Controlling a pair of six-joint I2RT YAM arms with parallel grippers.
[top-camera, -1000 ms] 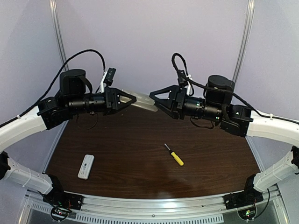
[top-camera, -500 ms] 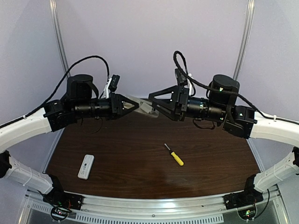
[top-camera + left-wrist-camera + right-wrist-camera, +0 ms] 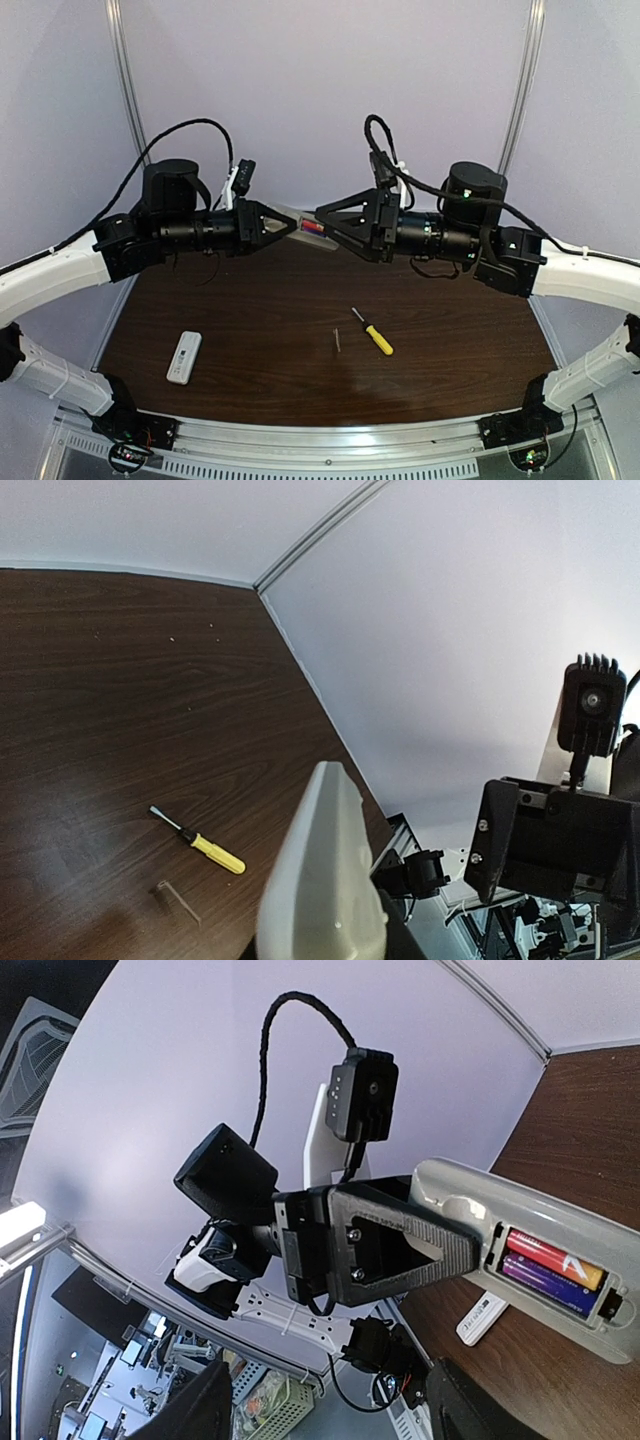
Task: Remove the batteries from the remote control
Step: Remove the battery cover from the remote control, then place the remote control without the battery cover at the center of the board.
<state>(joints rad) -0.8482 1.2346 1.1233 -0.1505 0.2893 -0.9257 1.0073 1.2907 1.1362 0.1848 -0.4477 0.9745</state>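
My left gripper is shut on one end of a grey remote control, held level in the air above the far part of the table. In the right wrist view the remote control shows its open back. Two batteries lie in the bay, a red and orange one above a purple one. My right gripper stands open at the remote's free end, its jaws wide and holding nothing. In the left wrist view the remote juts out from the bottom edge.
A small grey cover plate lies on the brown table next to a yellow-handled screwdriver. A white remote lies near the front left. The purple back wall stands close behind both arms.
Both arms have stayed close to each other at the centre. The remote's battery bay now shows open, and the cover plate has appeared on the table beside the screwdriver.
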